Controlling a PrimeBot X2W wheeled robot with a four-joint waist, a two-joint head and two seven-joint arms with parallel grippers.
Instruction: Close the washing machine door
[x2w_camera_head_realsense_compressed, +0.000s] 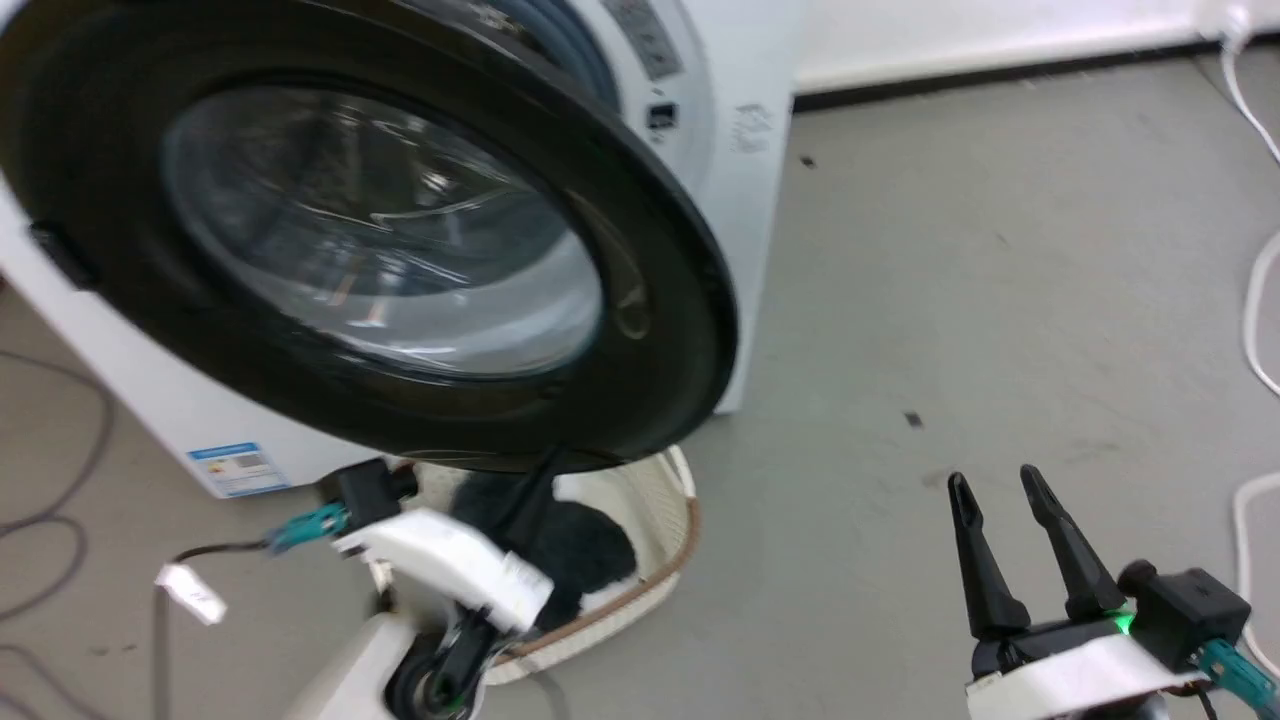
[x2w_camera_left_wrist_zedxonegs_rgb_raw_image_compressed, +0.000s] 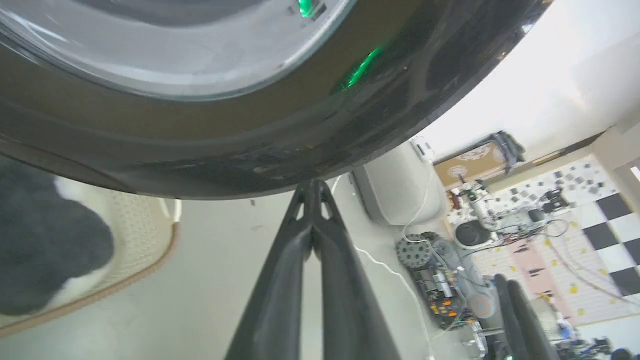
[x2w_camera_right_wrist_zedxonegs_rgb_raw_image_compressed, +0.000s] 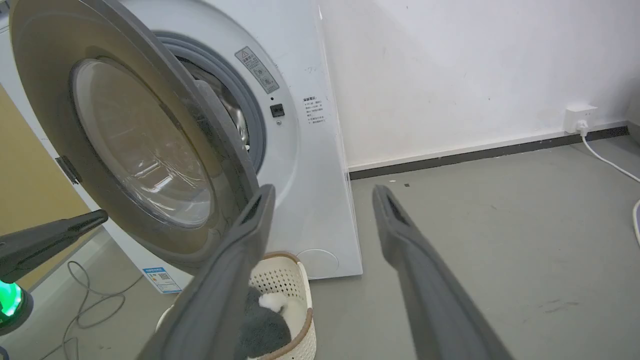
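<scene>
Two dark fingers of the left gripper (x2w_camera_head_realsense_compressed: 548, 462) are pressing together, tips meeting, just beneath the lower rim of the washing machine door (x2w_camera_head_realsense_compressed: 380, 240). That door is filling the upper left of the head view, standing partly open from the washing machine (x2w_camera_head_realsense_compressed: 745, 150). At lower right, the right gripper (x2w_camera_head_realsense_compressed: 995, 482) is hovering over the grey floor (x2w_camera_head_realsense_compressed: 950, 280), jaws spread wide, holding nothing. A cream basket (x2w_camera_head_realsense_compressed: 672, 500) is sitting under the door.
</scene>
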